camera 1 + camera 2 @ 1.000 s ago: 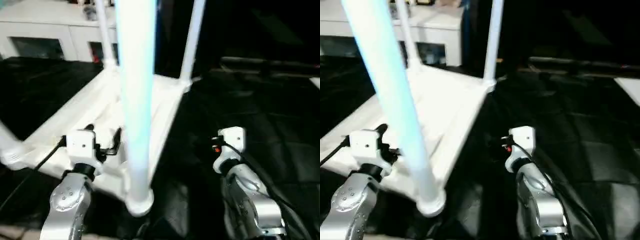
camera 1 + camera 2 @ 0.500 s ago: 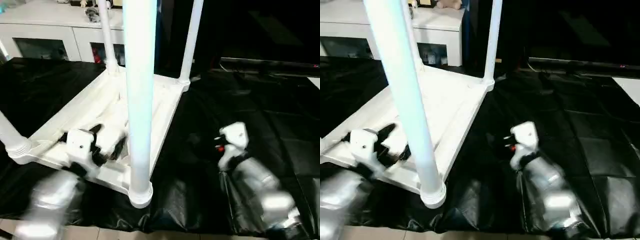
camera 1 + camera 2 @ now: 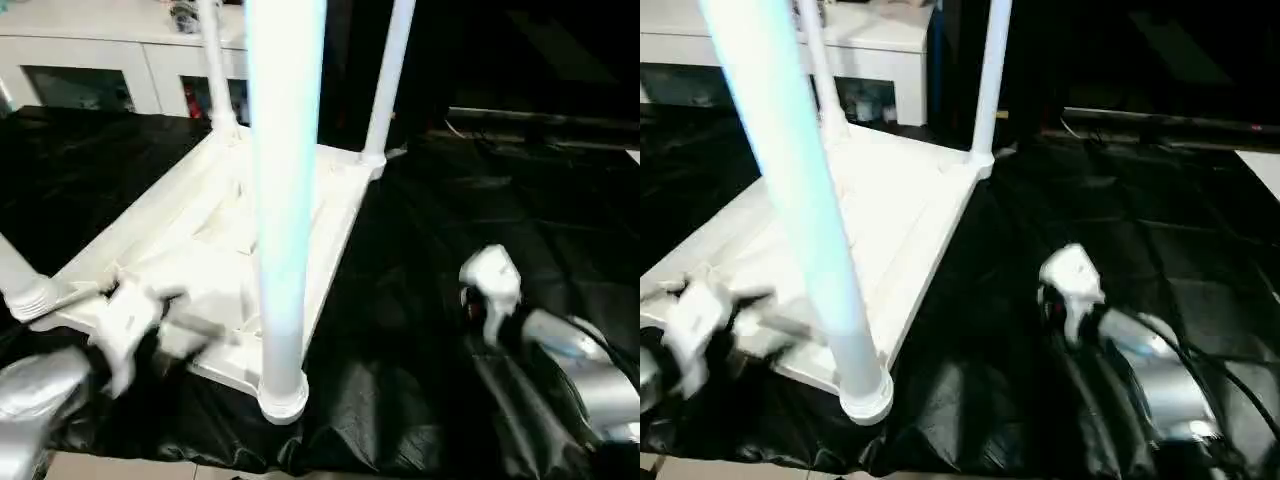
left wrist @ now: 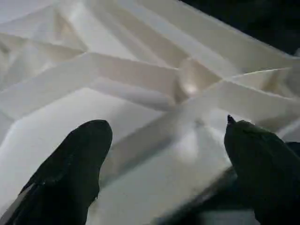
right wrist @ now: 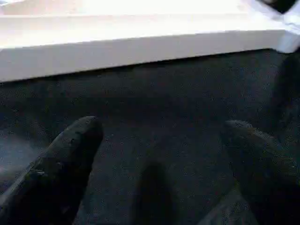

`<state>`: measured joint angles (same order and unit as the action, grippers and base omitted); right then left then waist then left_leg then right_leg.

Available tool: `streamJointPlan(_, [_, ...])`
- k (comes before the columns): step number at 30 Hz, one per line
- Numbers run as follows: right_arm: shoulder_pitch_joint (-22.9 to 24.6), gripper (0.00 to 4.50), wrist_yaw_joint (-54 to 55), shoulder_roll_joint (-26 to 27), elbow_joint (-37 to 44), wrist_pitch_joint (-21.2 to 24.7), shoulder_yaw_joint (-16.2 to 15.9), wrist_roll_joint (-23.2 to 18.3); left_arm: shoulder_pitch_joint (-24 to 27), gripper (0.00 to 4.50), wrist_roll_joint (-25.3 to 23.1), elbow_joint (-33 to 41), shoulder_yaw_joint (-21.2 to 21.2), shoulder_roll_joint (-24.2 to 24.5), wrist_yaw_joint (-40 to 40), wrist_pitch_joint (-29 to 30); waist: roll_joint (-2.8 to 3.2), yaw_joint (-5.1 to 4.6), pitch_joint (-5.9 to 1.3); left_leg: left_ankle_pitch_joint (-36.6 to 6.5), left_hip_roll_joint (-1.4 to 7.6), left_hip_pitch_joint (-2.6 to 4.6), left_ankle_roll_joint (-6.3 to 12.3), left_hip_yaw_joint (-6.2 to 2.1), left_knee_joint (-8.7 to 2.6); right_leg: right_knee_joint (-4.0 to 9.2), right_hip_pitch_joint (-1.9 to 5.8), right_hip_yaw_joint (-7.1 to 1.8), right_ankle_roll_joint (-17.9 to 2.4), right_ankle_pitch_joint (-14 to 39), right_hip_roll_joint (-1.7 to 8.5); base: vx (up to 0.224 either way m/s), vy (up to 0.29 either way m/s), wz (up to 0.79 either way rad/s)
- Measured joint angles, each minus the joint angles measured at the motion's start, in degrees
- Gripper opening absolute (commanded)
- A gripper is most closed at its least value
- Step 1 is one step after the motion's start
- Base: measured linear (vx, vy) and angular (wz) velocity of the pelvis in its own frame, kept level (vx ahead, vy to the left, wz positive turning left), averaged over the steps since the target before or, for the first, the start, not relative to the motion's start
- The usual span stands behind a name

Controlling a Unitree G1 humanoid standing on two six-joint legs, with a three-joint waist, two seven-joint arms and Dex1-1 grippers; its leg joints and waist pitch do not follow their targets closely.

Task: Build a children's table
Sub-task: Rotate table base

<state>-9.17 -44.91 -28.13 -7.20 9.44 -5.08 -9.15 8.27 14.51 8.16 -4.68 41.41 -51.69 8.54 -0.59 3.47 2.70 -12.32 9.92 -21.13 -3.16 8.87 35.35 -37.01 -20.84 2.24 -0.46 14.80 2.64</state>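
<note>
The children's table (image 3: 210, 215) is lying upside down on the big black-covered table (image 3: 480, 230), its ribbed underside facing up and its legs pointing upward from the round corner sockets. The nearest leg (image 3: 283, 200) is rising straight up close to the head camera from the socket at the near corner; two more legs are standing at the far corners, the far left leg (image 3: 213, 65) and the far right leg (image 3: 389, 80), and a fourth leg (image 3: 20, 280) is showing at the left corner, cut off by the picture edge. The left end effector (image 4: 164, 164) is hanging over the ribbed underside near the front edge of the top, its two black fingers (image 4: 75, 168) standing spread wide apart with nothing between them, the white ribs crossing just ahead of them. The right end effector (image 5: 159, 164) is hovering over the black cover to the right of the upturned top, well apart from it, its fingers (image 5: 61, 164) likewise spread and empty, with the white edge of the top running across beyond them. Behind the black-covered table, a white cabinet (image 3: 110, 60) with glass doors is standing at the far left.
</note>
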Motion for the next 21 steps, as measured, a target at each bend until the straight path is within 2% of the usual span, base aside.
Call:
streamJointPlan(6, [-0.1,4.5,-1.9,0.0,0.0,-0.2,-0.6,0.0,-0.1,4.38,2.2,1.0,0.1,4.2,-6.7,0.7,-0.04,-0.01,0.02,0.0,0.05,0.14,-0.06,0.17,-0.05,-0.04,0.02,0.01,-0.2,-0.2,0.09,0.0,0.0,0.0])
streamJointPlan(10, [-0.4,4.5,-5.2,0.0,0.6,0.0,-2.7,-0.7,-4.1,4.38,0.7,-0.7,4.5,4.6,-9.8,-0.3,-0.06,0.3,0.01,0.1,0.05,0.13,-0.01,0.32,-0.05,-0.06,0.03,0.02,-0.2,-0.3,0.19,0.0,0.0,0.0])
streamJointPlan(12, [-0.5,4.5,-6.4,0.0,1.4,0.1,-3.6,-1.3,-4.9,4.23,0.1,-1.1,5.8,4.6,-10.5,-0.9,-0.06,0.19,0.01,0.1,0.06,0.13,-0.01,0.41,-0.05,-0.05,0.01,-0.02,-0.2,-0.3,0.22,0.0,0.0,0.0])
streamJointPlan(18, [-1.5,4.5,-12.6,-0.9,2.9,1.4,-7.4,-1.9,-13.3,3.59,-4.2,-9.3,10.6,4.6,-14.1,-3.0,-0.05,0.13,0.01,0.1,0.07,0.1,0.08,0.51,-0.05,-0.02,-0.03,-0.02,-0.2,-0.3,0.25,0.0,0.0,0.0])
streamJointPlan(21, [-2.2,4.5,-14.9,-1.0,3.1,2.4,-8.7,-2.3,-15.2,3.44,-4.4,-10.8,11.8,4.8,-16.6,-3.1,-0.03,0.02,0.01,0.2,0.07,0.11,0.1,0.6,-0.05,-0.01,-0.04,-0.06,-0.2,-0.3,0.28,0.0,0.0,0.0])
